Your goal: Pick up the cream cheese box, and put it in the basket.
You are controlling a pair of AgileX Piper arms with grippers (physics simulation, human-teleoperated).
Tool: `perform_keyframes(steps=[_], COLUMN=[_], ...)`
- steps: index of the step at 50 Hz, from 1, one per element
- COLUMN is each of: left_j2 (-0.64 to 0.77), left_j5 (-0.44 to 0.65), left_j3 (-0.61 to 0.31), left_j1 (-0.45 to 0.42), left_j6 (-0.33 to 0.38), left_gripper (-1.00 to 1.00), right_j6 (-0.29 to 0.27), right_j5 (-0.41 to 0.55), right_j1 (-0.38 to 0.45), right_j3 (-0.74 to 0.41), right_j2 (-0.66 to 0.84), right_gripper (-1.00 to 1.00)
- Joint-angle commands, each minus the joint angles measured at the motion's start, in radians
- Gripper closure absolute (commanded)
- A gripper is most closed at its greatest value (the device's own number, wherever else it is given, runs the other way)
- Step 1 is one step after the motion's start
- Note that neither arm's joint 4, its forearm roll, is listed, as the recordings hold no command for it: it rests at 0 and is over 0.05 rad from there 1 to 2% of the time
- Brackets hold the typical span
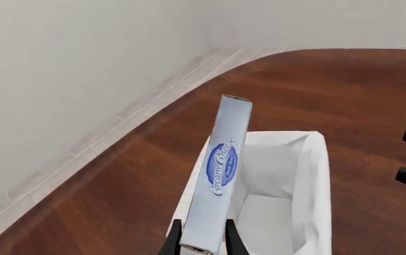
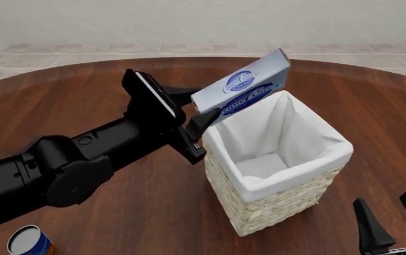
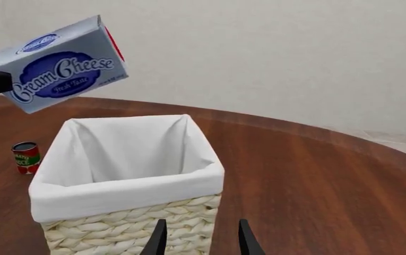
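Where the frame's lower right shows two black tapered fingers, the right gripper point(image 2: 395, 220) stands released. Mid-frame sits the square woven wicker basket point(image 2: 281, 204), white-lined. Above its upper-left rim, the left gripper point(image 2: 199, 121) clenches the flat tilted cream cheese box point(image 2: 242, 87).

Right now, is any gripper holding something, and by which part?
Yes. The left gripper holds the cream cheese box by one short end, jaws on its two broad faces, above the basket. The right gripper holds nothing.
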Motion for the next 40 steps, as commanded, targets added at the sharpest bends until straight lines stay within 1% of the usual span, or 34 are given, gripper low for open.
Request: perform_keyframes(steps=[1,15,40], left_j2=[0.008,0.032,0.062], left_j5=[0.003,0.008,-0.007], left_j3=[-0.019,-0.043,-0.053], left_j1=[-0.014,-0.035,-0.060], left_j6=[0.022,0.026,0.020], left_gripper=[1.00,1.00,1.00], right_j6=[0.001,0.004,0.004], right_j5=[0.000,0.000,0.000], right_j1=[0.002,0.000,-0.002], right_j3=[0.001,0.000,0.002], right_j2=[0.000,0.000,0.000], right_gripper=[-1.00,-1.00,-1.00])
